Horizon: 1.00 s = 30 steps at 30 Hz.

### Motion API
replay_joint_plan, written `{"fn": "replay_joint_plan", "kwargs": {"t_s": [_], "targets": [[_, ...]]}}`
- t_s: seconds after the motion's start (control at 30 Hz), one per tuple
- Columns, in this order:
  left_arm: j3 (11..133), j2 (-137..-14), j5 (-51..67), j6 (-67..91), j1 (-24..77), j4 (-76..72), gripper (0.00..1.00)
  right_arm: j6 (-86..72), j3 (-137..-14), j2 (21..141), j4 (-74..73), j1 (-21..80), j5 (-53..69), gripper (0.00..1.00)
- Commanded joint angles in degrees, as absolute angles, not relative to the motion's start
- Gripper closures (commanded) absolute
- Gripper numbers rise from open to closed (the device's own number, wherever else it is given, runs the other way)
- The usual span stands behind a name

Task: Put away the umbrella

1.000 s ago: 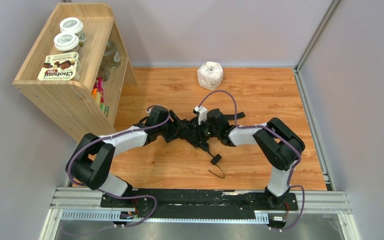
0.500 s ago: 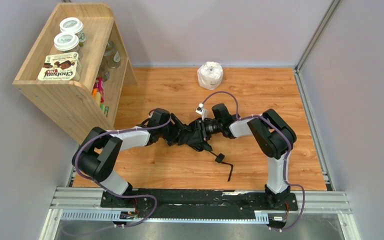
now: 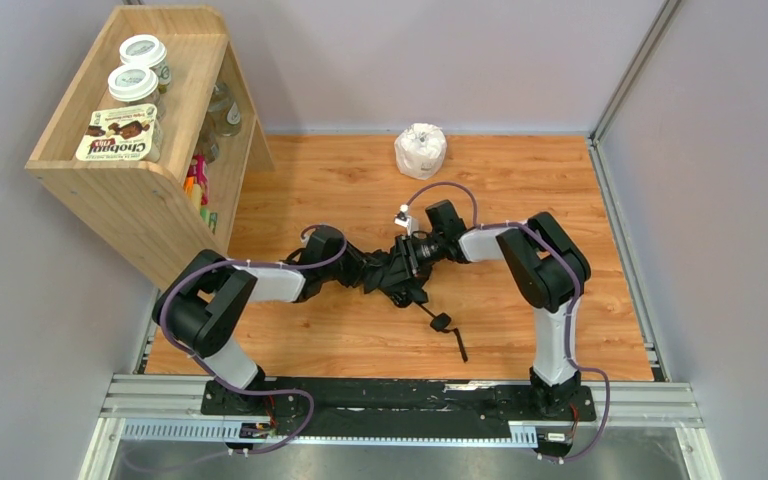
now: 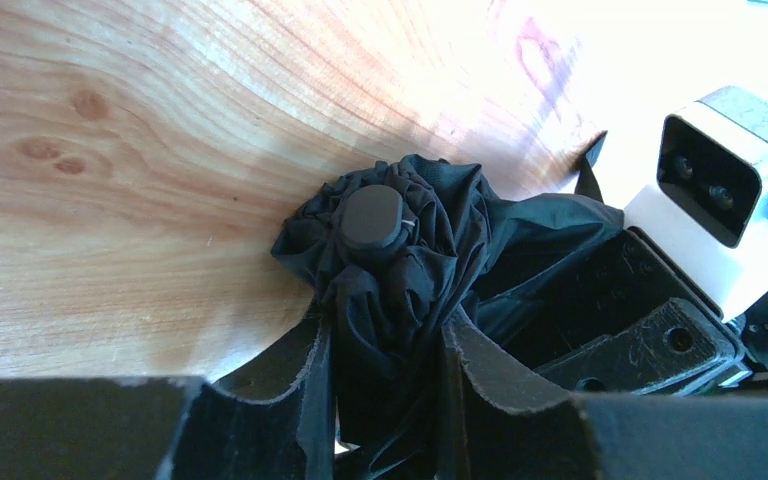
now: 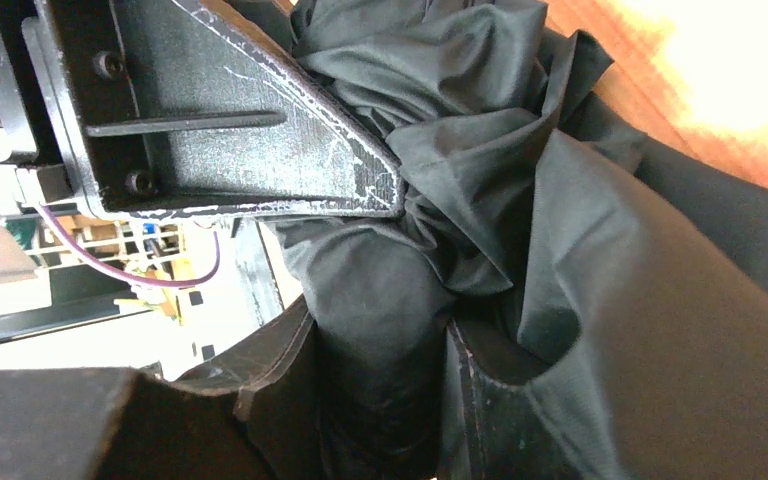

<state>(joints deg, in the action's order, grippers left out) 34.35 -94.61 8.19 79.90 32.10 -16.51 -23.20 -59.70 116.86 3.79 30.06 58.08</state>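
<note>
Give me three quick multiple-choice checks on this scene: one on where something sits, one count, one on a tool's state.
1. Where does the white roll stand on the table?
A. at the far edge, by the back wall
B. at the near edge
C. dead centre

2. How many white-lidded jars stand on top of the wooden shelf?
A. one
B. two
C. four

3. What is the left tool doing?
A. open over bare wood
B. shut on the umbrella
C. holding the roll

Answers:
1 A, the top view shows the roll close to the back wall.
2 B, two such jars stand one behind the other on the shelf top.
3 B, the left wrist view shows black fabric pinched between its fingers.
</note>
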Motion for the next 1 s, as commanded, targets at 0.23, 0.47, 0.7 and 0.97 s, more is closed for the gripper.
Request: {"fn": "replay_joint_plan", "kwargs": {"t_s": [0.23, 0.47, 0.7, 0.97], "targets": [[27.3, -99.8, 0.2, 73.3, 34.5, -2.0, 0.87, -9.4, -71.6, 103.5, -31.4, 35.7, 30.4, 0.27], [28.0, -99.0, 0.9, 73.3, 34.6, -1.3, 0.87, -0.5, -66.9, 92.1, -25.9, 45.2, 3.5, 0.07], [28.4, -99.0, 1.4, 73.7, 34.7, -0.6, 0.88, 5.4, -58.7, 91.2, -9.0, 55.3, -16.6, 0.04], [28.2, -98.9, 2.0, 74.8, 34.7, -1.0, 0.88, 3.7, -59.5, 101.2, -5.1, 56.6, -18.1, 0.13]]}}
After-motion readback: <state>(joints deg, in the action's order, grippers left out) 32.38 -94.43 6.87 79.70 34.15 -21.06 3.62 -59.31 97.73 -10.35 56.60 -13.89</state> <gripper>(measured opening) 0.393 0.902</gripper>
